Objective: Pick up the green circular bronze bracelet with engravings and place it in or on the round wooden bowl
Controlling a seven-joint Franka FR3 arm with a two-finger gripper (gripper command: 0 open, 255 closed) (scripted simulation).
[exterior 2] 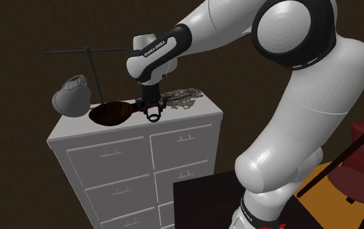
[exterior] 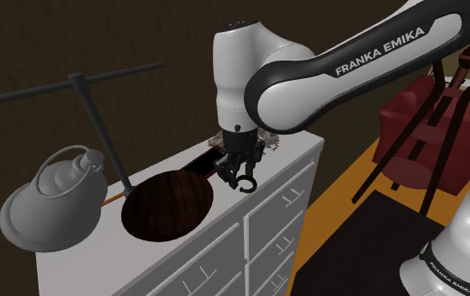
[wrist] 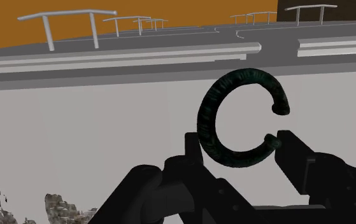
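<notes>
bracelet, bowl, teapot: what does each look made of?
Bracelet: dark green-black with a ridged, matte surface. Possibly patinated metal, but I can't confirm that.
Bowl: dark reddish-brown with faint grain streaks, so it looks like polished wood.
Teapot: plain grey and smooth with soft highlights. The look leaves its material open.

Dark green bracelet (wrist: 206,124) (finely ribbed all round), dark brown streaked bowl (exterior: 167,206), white dresser (exterior: 296,150).

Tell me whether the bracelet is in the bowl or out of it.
Out. The dark green bracelet hangs clasped between the jaws, beside the bowl, above the dresser.
</notes>
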